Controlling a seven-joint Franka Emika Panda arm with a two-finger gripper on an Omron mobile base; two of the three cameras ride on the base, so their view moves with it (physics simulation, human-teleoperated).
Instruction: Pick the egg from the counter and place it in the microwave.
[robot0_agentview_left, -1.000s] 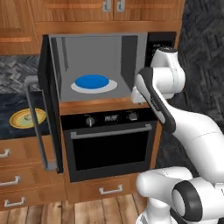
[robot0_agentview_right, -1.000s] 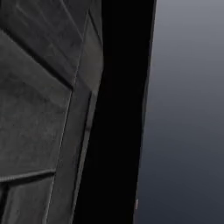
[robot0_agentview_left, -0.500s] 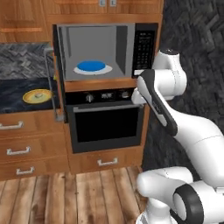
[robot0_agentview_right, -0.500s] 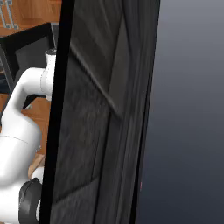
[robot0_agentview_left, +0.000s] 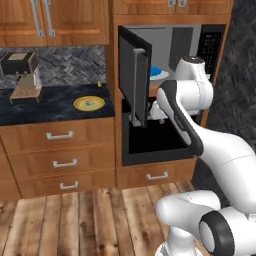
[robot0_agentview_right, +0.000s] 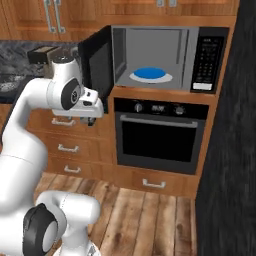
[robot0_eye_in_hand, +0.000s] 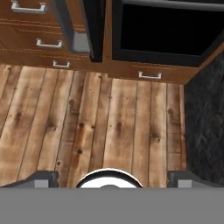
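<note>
The counter lies well to the left of the gripper. The yellow-rimmed plate rests on it, with a small yellow pointed item behind; the egg cannot be made out, so its long axis is unknown. The open microwave door stands between the gripper and the counter and obstructs a direct sweep left. The microwave lies up and to the right. The fingers stand apart and hold nothing.
</note>
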